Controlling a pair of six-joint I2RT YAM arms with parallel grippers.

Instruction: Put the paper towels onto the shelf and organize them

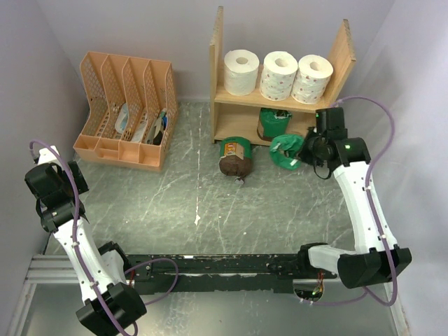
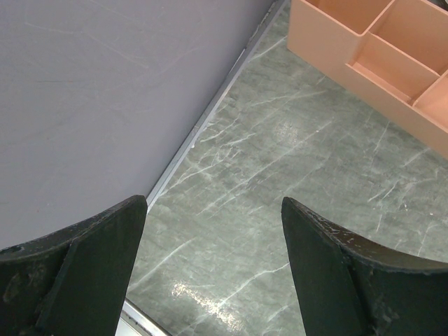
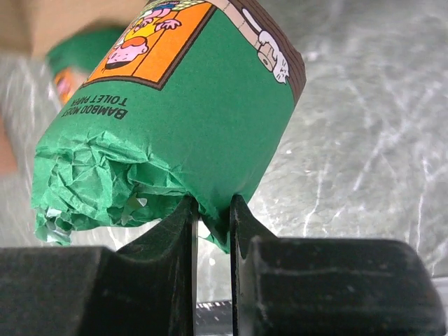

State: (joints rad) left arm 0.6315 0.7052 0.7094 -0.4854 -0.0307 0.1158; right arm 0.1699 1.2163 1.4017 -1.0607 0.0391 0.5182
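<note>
Top view: on the shelf (image 1: 218,49), upper center, 3 white rolls (image 1: 278,73) fill the top board and 1 green roll (image 1: 274,122) sits on the lower. A brown-ended roll (image 1: 234,155) lies on the surface (image 1: 196,210) just below.

Left wrist: left gripper (image 2: 213,210) apart, empty.

Right wrist: right gripper (image 3: 212,206) clamped on the green wrapper of a crumpled roll (image 3: 175,119), center frame.

left arm (image 1: 75,241): white links, black joints, black base
right arm (image 1: 358,203): same white and black build, green LED (image 1: 348,146) near wrist
cables: purple cable (image 1: 374,100) along each arm
left gripper (image 2: 213,210): black, wedge-shaped, scuffed edges
right gripper (image 3: 212,206): black, matte, blocky
</note>
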